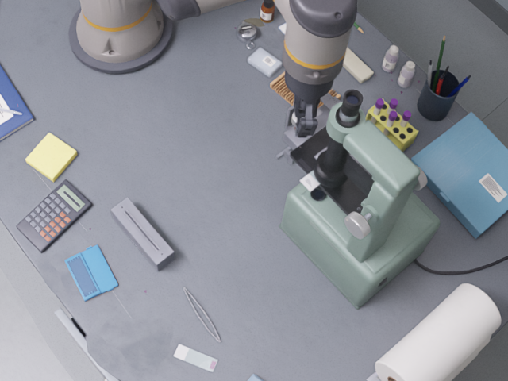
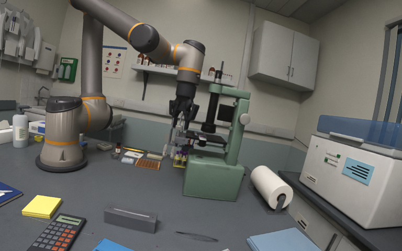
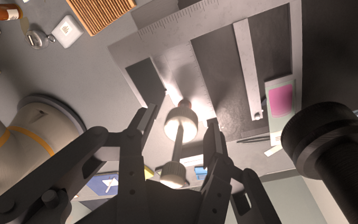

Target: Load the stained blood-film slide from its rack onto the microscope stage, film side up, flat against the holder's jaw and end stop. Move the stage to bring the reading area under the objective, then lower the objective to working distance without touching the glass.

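Note:
At the far end of the green microscope (image 1: 361, 213) the black stage (image 1: 328, 164) carries the stained slide (image 3: 280, 105), which lies flat with its pink film up beside the holder's long metal jaw (image 3: 248, 68). The objective (image 3: 320, 140) hangs to one side of the slide. The stage's knurled control knob (image 3: 180, 124) sits on a thin shaft with a smaller knob (image 3: 173, 174) below it, and my open gripper (image 3: 179, 126) stands around the larger knob, holding nothing. The grey slide rack (image 1: 142, 233) lies empty on the bench.
The microscope arm and eyepiece (image 1: 351, 104) rise right beside my wrist. A yellow tube rack (image 1: 392, 123), an orange slide tray (image 3: 101, 12) and small bottles crowd the bench behind the stage. A spare slide (image 1: 195, 357) and forceps (image 1: 202, 313) lie near the front edge.

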You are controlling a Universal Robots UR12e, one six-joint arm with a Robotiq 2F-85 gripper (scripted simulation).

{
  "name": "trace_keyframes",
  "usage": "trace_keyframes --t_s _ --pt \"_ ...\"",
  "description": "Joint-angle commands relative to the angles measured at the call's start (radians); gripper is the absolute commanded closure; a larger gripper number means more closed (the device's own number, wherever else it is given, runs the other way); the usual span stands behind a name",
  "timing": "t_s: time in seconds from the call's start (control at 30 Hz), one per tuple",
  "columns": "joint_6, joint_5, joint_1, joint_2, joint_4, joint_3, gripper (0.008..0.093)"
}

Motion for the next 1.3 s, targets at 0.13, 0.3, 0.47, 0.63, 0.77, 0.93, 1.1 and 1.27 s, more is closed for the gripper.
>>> trace_keyframes --t_s 0.13,0.3,0.47,0.63,0.77,0.93,1.1,1.27 --pt "-0.006 0.000 0.000 0.000 0.000 -0.001 0.0434" --pt "-0.036 0.000 0.000 0.000 0.000 -0.001 0.0434" --pt "-0.103 0.000 0.000 0.000 0.000 -0.001 0.0434" --pt "-0.214 0.000 0.000 0.000 0.000 -0.001 0.0434" --pt "-0.335 0.000 0.000 0.000 0.000 -0.001 0.0434" --pt "-0.523 0.000 0.000 0.000 0.000 -0.001 0.0434" --pt "-0.742 0.000 0.000 0.000 0.000 -0.001 0.0434" --pt "-0.983 0.000 0.000 0.000 0.000 -0.001 0.0434"
